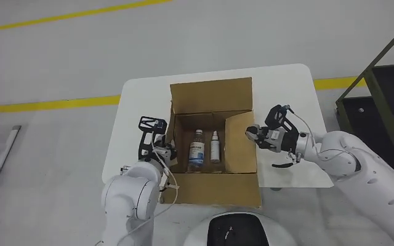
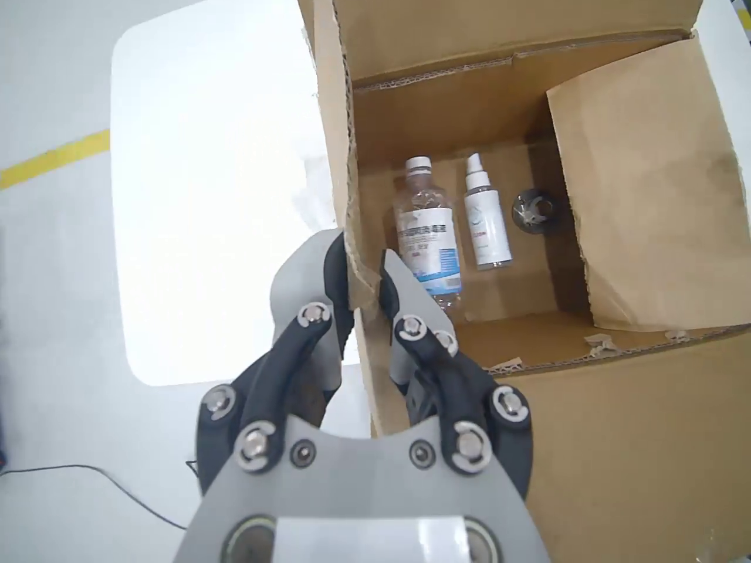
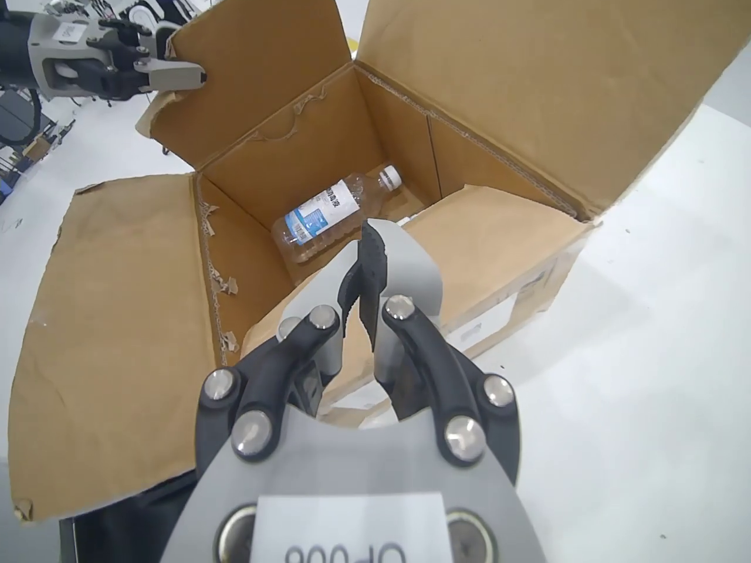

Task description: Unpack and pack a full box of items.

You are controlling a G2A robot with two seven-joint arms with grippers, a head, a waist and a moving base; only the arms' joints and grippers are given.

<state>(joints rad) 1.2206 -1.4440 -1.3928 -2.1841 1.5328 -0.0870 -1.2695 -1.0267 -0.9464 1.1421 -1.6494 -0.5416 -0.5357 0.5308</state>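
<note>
Brown box (image 1: 212,95), white table (image 1: 283,86), clear bottle (image 1: 197,150) (blue-and-white label (image 2: 428,243)).

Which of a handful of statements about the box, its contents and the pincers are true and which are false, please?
1. The left pincer is clamped on the left flap of the cardboard box. True.
2. The clear bottle stands upright in the box. False: it lies on its side on the box floor.
3. A white spray bottle lies beside the clear bottle. True.
4. The box rests on the floor. False: it sits on a white table.
5. The right pincer grips the inward-leaning right flap. False: it is shut on nothing, just over the flap.
</note>
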